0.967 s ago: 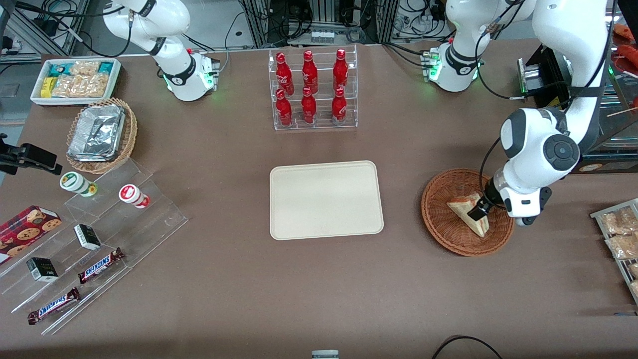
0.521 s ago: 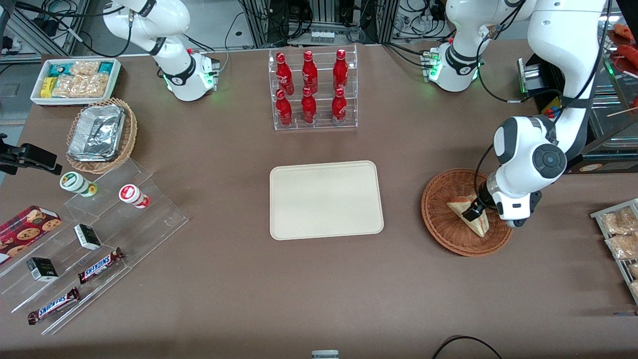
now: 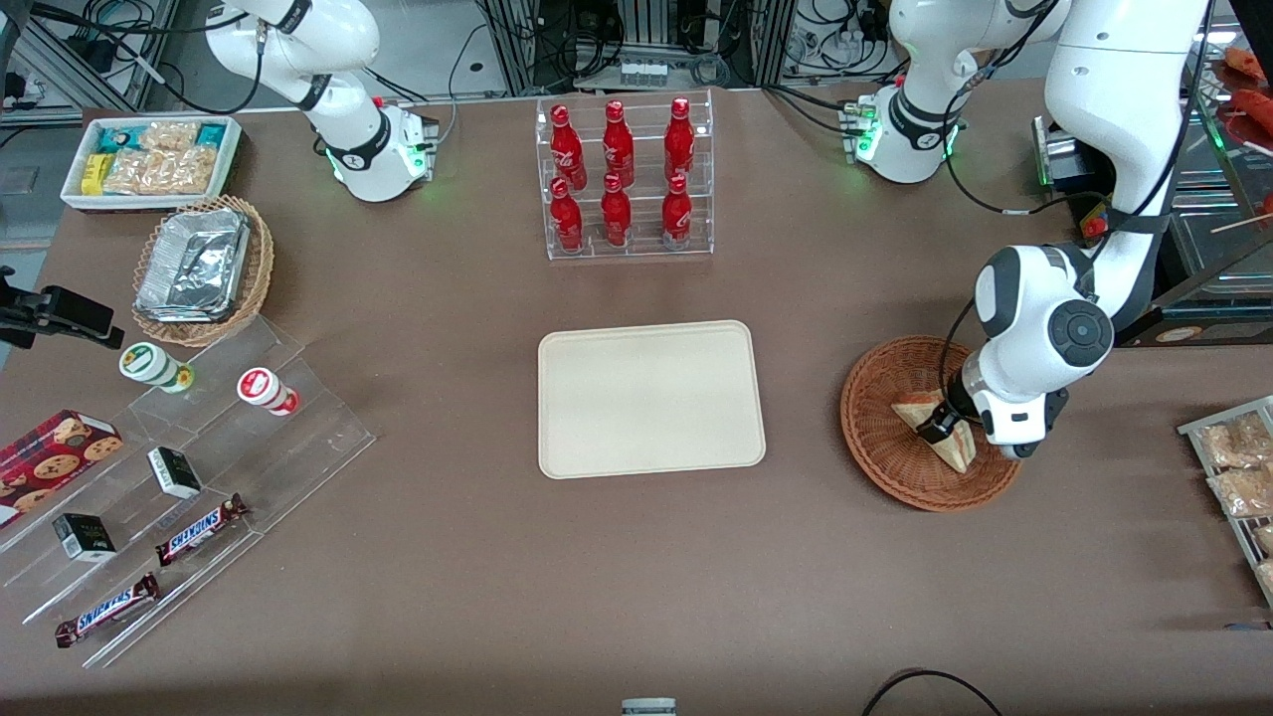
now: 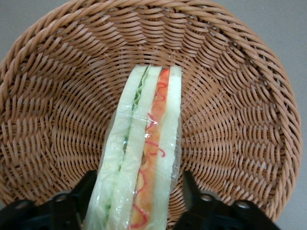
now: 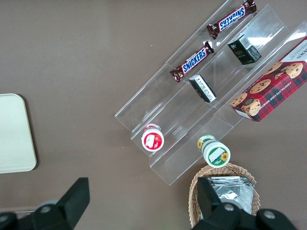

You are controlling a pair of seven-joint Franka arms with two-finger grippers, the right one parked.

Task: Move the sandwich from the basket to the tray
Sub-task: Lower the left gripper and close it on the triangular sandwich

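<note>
The sandwich (image 3: 910,410), a wrapped pale wedge with red and yellowish filling, lies in the round reddish-brown basket (image 3: 875,438) toward the working arm's end of the table. My gripper (image 3: 940,426) is down in the basket, open, with one black finger on each side of the wedge. In the left wrist view the sandwich (image 4: 146,143) runs between the fingers (image 4: 189,187) of the gripper (image 4: 139,178). A strip of basket weave (image 4: 230,120) shows between one finger and the wrap. The beige tray (image 3: 651,398) lies bare at the table's middle.
A clear rack of red bottles (image 3: 625,179) stands farther from the front camera than the tray. Snack packets (image 3: 1238,467) lie at the working arm's table edge. Clear steps with candy bars (image 3: 199,447), a foil-tray basket (image 3: 199,268) and a white bin (image 3: 149,159) are at the parked arm's end.
The left arm has lowered toward the sandwich, and the gripper has shifted slightly along the sandwich toward the tray. The sandwich has stayed where it was.
</note>
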